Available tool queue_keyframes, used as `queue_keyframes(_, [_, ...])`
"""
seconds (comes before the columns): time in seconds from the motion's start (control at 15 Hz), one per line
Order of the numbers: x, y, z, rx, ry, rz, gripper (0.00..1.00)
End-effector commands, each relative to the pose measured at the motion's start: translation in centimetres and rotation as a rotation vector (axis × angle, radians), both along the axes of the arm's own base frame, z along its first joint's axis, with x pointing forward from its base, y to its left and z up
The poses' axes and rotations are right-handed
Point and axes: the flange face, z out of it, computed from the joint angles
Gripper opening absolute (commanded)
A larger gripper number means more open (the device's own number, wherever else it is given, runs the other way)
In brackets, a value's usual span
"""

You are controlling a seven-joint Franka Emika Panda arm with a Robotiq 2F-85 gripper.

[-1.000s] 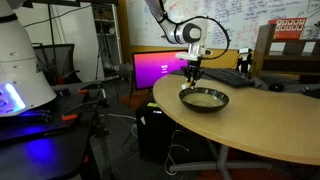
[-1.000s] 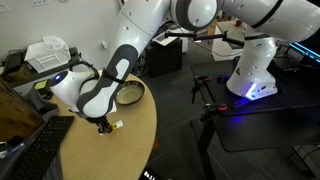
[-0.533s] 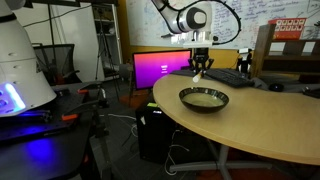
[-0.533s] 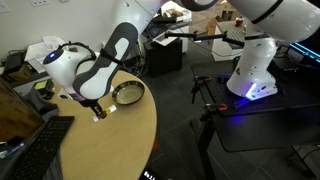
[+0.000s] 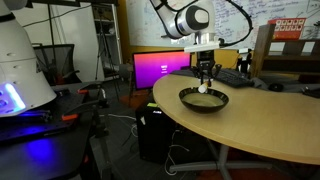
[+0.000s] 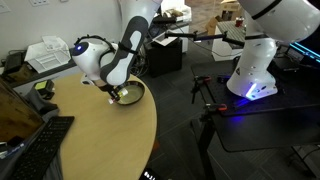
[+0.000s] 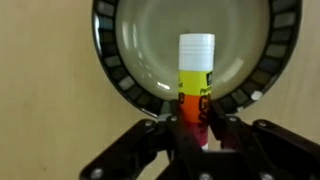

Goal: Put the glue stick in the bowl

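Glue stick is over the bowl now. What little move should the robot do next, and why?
Probably open the jaws to drop it: the wrist view shows the gripper shut on the glue stick, held directly above the bowl and its pale inside.

Pretty cluttered lab tbh: curved pale wooden table (image 5: 260,120) with a glowing magenta monitor (image 5: 160,68) at its 10 o'clock, scribbled-on whiteboard (image 5: 270,20) at 12, black PC tower (image 5: 155,133) tucked underneath at 8, dark grey floor (image 6: 250,150).
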Motion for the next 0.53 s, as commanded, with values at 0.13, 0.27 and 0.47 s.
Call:
queue_keyframes(0.13, [-3.2, -2.0, 1.6, -0.136, 0.048, 0.103, 0.08])
queue_keyframes(0.27, [-3.8, -1.6, 1.0, -0.16, 0.083, 0.147, 0.08])
queue_keyframes(0.47, [-4.5, -0.5, -0.4, -0.205, 0.122, 0.209, 0.08])
